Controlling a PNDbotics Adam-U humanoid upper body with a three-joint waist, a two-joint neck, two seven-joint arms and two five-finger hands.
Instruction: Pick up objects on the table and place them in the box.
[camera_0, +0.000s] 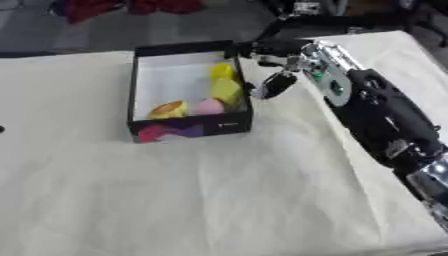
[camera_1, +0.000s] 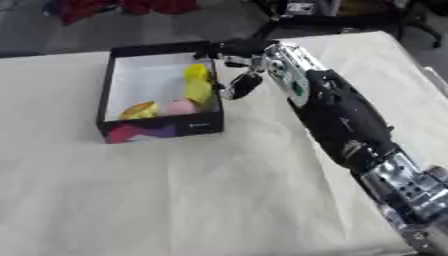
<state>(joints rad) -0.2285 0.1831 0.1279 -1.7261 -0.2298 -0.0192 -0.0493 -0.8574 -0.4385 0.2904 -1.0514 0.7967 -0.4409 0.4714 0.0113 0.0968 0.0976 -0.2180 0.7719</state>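
Table (camera_0: 219, 200) covered in a cream cloth fills most of the frame. Box (camera_0: 140, 90), black outside and white inside, sits upper centre-left, open at the top. Its front wall shows a pink and purple print.

Inside the box, along its right wall: a stretch of yellow (camera_0: 224, 82), bright at the back and paler in front, one piece or more, cannot tell which. At the front of the box floor lie a pink piece (camera_0: 208, 106) and a yellow-orange piece (camera_0: 169, 109), just beside each other, the pink one touching the paler part of that yellow. What these pieces are cannot be made out. Rest of the box floor is bare white.

Right arm (camera_0: 385, 115) comes in from the lower right and runs diagonally up to the upper centre. Right hand (camera_0: 276, 55) is at the box's upper right corner, over or against the rim; cannot tell whether it touches. Fingers (camera_0: 245, 49) point left toward the box's back corner and look dark and blurred. The thumb or one finger (camera_0: 278, 84) hangs down just outside the right wall, above the cloth. The fingers are wide open and hold nothing.

No loose pieces show on the cloth outside the box. Of the left hand, only a dark fingertip shows, at the left edge of the left eye view.

Red cloth (camera_0: 131, 7) lies on the floor at the upper left, beyond the table.
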